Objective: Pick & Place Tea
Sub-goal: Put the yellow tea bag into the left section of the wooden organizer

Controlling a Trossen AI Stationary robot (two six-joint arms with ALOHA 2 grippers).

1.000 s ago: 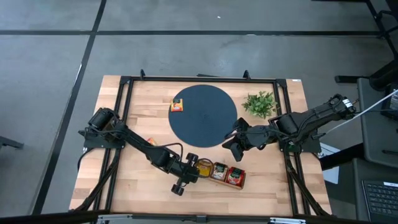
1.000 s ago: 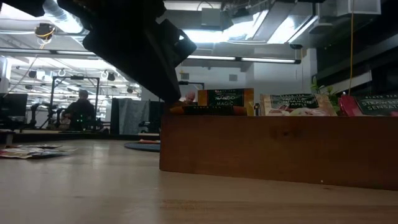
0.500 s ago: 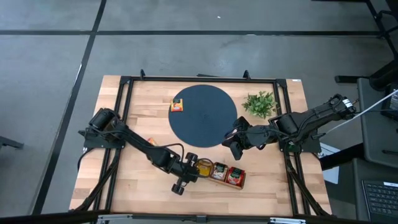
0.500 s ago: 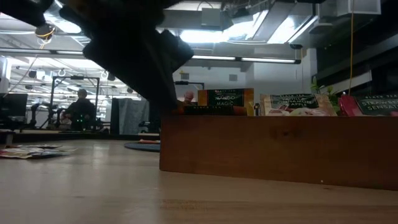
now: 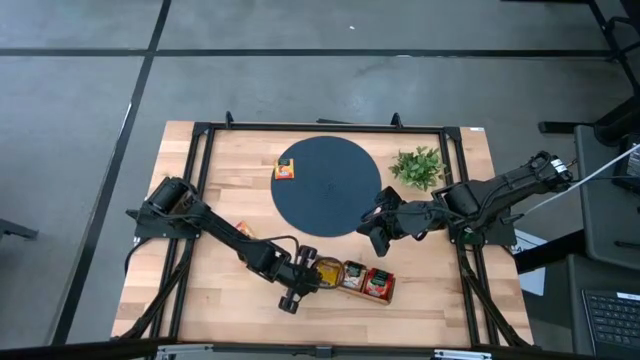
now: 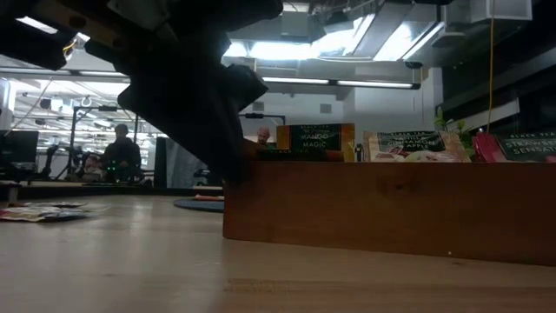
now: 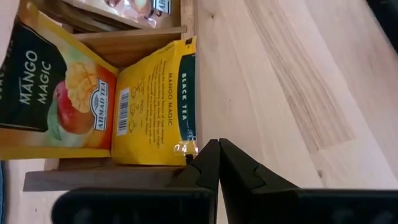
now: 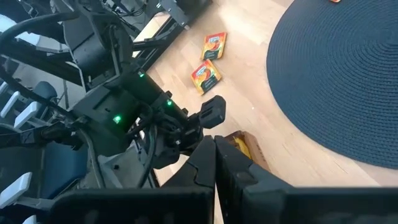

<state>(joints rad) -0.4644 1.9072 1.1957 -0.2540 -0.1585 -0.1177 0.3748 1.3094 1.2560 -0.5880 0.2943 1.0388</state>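
Wooden worktop (image 5: pixel 215 180) seen from above, carrying a round dark mat (image 5: pixel 328 186), a small green plant (image 5: pixel 418 166) and a long wooden tray (image 5: pixel 355 277) near the front edge. Left end effector (image 5: pixel 302 281) at the tray's left end, fingers pressed together, tips just outside the tray wall, beside a yellow mango tea packet (image 7: pixel 155 102) standing in the end compartment; not gripping it. More tea packets (image 6: pixel 408 144) upright in the other compartments, one on the mat's rim (image 5: pixel 285 169), two loose on the wood (image 8: pixel 209 60). Right end effector (image 5: pixel 370 226) just off the mat's right edge, fingers pressed together, holding nothing.
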